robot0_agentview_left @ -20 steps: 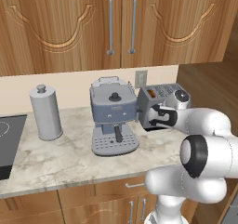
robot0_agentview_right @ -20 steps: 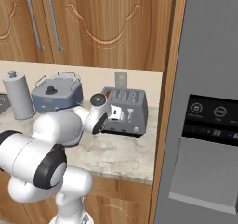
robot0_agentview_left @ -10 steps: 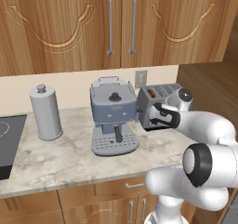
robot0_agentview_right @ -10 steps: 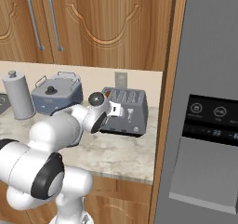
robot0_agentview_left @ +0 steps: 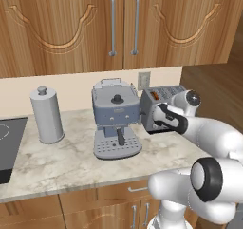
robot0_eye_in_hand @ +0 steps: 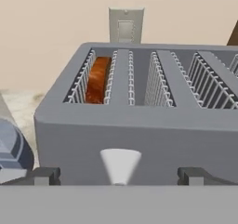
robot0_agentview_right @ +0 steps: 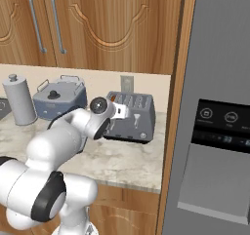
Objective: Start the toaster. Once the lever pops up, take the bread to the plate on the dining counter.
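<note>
white glossy arm (robot0_agentview_left: 209,133) w/ rounded tubular links, round pale-grey joint caps ringed in black at elbow and wrist, black band on the forearm near the hand, bulbous white lower link, two small dark-grey finger tips (robot0_eye_in_hand: 44,175).

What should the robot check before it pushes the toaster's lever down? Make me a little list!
1. Bread sits in a slot: ok, it is in the far-left slot of the toaster.
2. Gripper is open with nothing in it: ok, both fingertips stand wide apart.
3. Lever is lined up: ok, the pale lever sits midway between the fingertips in the hand view.
4. Lever is not yet pressed: ok, it is still up high on the toaster's front.
5. Nothing in the way: ok, the espresso machine stands beside the toaster, apart from the hand.
6. Toaster plugged in: cannot tell; a wall outlet is behind it, but no cord is visible.
</note>
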